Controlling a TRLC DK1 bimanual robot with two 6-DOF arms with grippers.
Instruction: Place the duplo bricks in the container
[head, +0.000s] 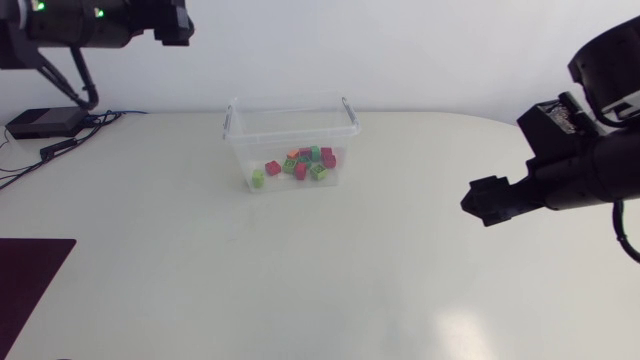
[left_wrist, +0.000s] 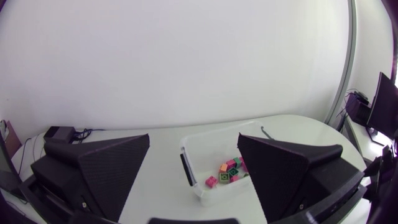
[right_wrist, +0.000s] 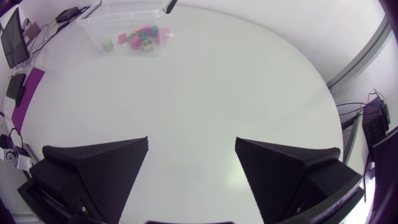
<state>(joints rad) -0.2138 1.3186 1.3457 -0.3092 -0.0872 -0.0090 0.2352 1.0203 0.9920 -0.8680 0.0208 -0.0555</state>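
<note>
A clear plastic container (head: 286, 143) with handles stands at the back middle of the white table. Several duplo bricks (head: 300, 162), red, green and orange, lie inside it. My left gripper (head: 172, 22) hangs high over the table's back left, away from the container. In the left wrist view its fingers (left_wrist: 106, 168) stand wide open and empty, with the container (left_wrist: 208, 148) and bricks (left_wrist: 227, 171) below and ahead. My right gripper (head: 487, 203) is to the right of the container, well clear of it. Its fingers (right_wrist: 102, 165) are open and empty, the container (right_wrist: 118, 18) far ahead.
A black box (head: 45, 122) with cables sits at the table's back left corner. A dark purple mat (head: 30, 275) lies at the front left edge. Bare white tabletop (head: 330, 270) stretches in front of the container.
</note>
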